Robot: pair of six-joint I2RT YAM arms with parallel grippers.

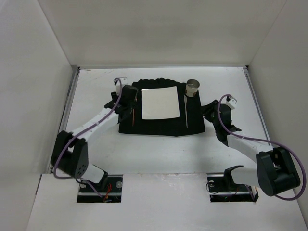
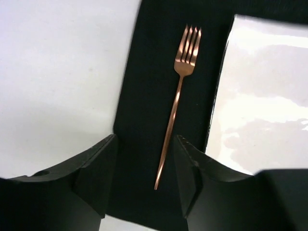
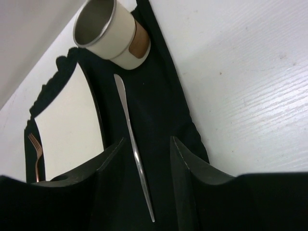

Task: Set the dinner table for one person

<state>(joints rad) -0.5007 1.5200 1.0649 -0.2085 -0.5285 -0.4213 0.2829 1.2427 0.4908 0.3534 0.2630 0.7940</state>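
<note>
- We see the dinner table (image 1: 163, 154) spreading under everything, with the black mat (image 1: 159, 126) near its middle.
- On the mat, the plate (image 1: 161, 103) has the fork (image 2: 179, 91) at 9 o'clock, the knife (image 3: 131, 139) at 3 o'clock and the cup (image 3: 113, 31) at 1 o'clock.
- The left gripper (image 2: 145, 144) has its jaws apart, the fork lying on the mat below them.
- The right gripper (image 3: 147, 142) has its jaws apart and empty, above the table to the right of the knife.

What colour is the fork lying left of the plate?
The fork is shiny copper, almost rose gold; the left wrist view shows it best.
</note>
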